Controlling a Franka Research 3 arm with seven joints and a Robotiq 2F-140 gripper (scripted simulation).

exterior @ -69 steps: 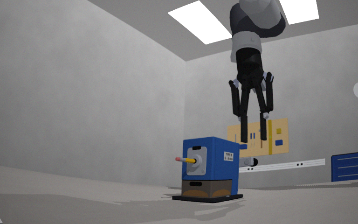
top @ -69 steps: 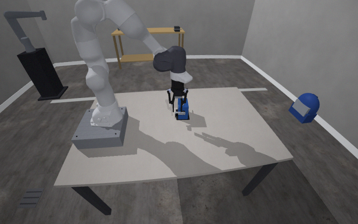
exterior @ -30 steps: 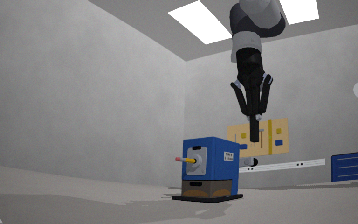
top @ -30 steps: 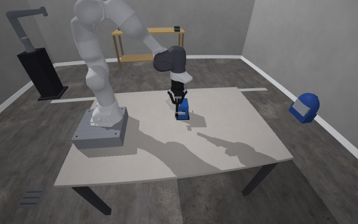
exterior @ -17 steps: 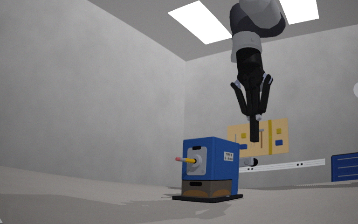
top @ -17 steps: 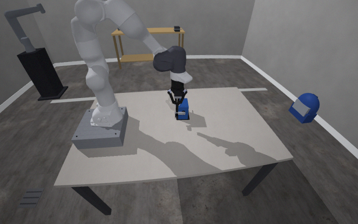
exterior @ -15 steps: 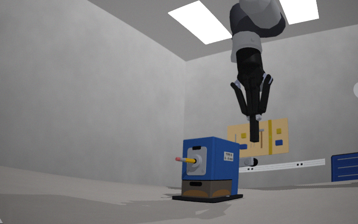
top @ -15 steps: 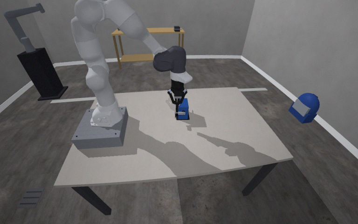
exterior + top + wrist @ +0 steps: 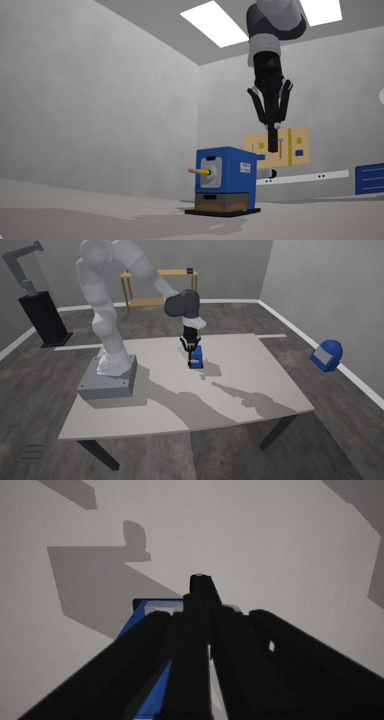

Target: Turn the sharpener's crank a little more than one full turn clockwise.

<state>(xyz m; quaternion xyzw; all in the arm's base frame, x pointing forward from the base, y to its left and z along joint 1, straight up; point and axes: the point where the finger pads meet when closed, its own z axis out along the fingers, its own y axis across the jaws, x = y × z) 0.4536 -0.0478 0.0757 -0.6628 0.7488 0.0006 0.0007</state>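
Observation:
The blue sharpener (image 9: 196, 356) stands on a black base plate near the middle of the table. It also shows in the exterior view (image 9: 226, 175), with a yellow pencil (image 9: 199, 171) stuck in its front. The grey crank (image 9: 193, 361) (image 9: 266, 173) lies on the opposite side, its handle low and pointing sideways. My gripper (image 9: 272, 148) points straight down on the crank side, with its fingers pressed together and nothing between them. The fingertips hang above the crank handle, about level with the sharpener's top. In the wrist view the shut fingers (image 9: 201, 582) hide the handle, and only parts of the sharpener (image 9: 131, 625), its base plate and the grey crank show around them.
My arm's grey base block (image 9: 109, 375) sits on the table's left side. Off the table are a wooden shelf, a black pedestal (image 9: 42, 316) and a blue object (image 9: 327, 354) by the right wall. A tan board (image 9: 283, 147) hangs on the far wall.

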